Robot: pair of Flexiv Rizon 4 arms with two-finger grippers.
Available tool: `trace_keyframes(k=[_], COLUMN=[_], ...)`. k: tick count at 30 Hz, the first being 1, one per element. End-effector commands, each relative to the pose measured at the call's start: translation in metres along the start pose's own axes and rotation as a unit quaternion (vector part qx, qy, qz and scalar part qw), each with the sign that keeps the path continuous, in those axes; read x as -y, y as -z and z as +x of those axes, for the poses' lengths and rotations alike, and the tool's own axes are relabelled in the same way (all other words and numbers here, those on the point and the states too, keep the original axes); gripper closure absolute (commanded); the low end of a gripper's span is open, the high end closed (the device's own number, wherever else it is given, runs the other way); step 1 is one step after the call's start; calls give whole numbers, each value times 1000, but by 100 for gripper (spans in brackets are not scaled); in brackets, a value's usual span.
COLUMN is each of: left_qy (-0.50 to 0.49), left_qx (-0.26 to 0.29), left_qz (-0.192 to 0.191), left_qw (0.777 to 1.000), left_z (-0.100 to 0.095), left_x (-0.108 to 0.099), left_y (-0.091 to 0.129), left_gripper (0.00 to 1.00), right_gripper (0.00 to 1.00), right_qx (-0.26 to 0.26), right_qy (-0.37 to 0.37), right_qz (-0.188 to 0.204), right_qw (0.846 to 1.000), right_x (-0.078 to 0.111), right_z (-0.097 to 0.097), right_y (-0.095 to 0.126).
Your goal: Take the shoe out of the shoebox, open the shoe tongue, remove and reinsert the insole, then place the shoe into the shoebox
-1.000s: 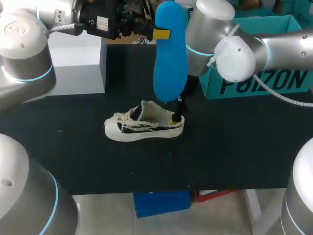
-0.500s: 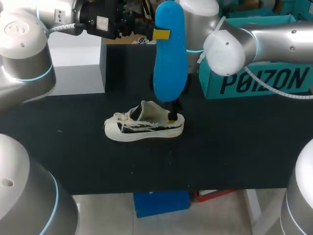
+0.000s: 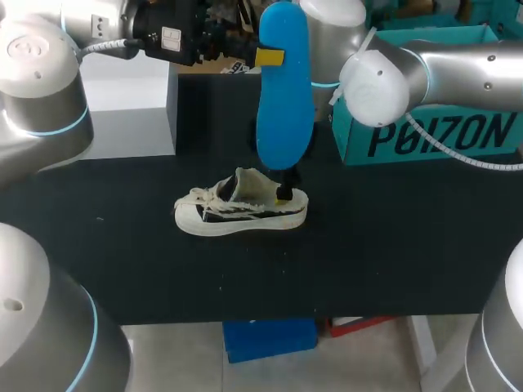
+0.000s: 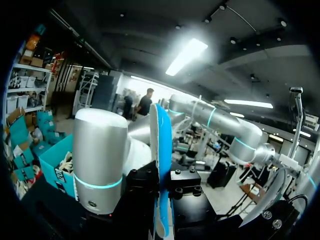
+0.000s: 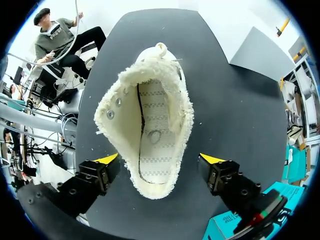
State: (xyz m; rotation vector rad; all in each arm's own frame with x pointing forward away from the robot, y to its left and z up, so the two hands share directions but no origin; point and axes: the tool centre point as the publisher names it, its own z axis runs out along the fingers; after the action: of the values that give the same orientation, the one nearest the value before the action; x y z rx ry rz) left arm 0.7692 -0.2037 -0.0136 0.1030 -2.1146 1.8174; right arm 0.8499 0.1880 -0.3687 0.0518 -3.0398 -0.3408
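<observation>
My left gripper [image 3: 263,57] is raised above the table and shut on a blue insole [image 3: 284,90], which hangs upright, toe end down, over the shoe. In the left wrist view the insole [image 4: 162,150] stands edge-on between the gripper's [image 4: 163,186] fingers. The cream low shoe [image 3: 241,211] sits upright on the black table, toe to the left, tongue pulled open. My right gripper [image 5: 160,160] hovers open over the heel, one yellow fingertip [image 5: 107,159] on each side of the shoe [image 5: 152,130] and apart from it. Its inside shows a bare white footbed.
The teal shoebox [image 3: 433,122] stands at the back right, behind my right arm. A grey-white box [image 3: 131,106] stands at the back left. The black tabletop [image 3: 392,253] is bare in front of the shoe up to its near edge.
My right arm has swung back and a little to the left, and its gripper has shifted slightly left at the heel. The left gripper, the insole and the shoe have stayed in place.
</observation>
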Motion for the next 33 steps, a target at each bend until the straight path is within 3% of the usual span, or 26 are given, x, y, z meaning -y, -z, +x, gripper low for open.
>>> trace_keyframes(k=[1,7,15,21,33], left_qy=[-1,-1,-1,-1,-1], left_qx=[2,2,2,2,2], left_qz=[1,1,1,1,1], left_qw=[1000,1000,1000,1000,1000], left_z=[0,0,0,0,0], left_x=[-1,-1,-1,-1,-1], left_y=[-1,-1,-1,-1,-1], left_gripper=[100,100,100,100,100], right_gripper=[0,0,0,0,0], right_qx=[11,19,37,56,82], right_qy=[1,3,8,4,-5], right_qz=[-36,-57,-125,-190,-261], right_qw=[999,998,991,980,962], right_x=[14,20,29,39,44], right_z=[10,14,15,14,13], right_y=[5,6,-1,-10,-14])
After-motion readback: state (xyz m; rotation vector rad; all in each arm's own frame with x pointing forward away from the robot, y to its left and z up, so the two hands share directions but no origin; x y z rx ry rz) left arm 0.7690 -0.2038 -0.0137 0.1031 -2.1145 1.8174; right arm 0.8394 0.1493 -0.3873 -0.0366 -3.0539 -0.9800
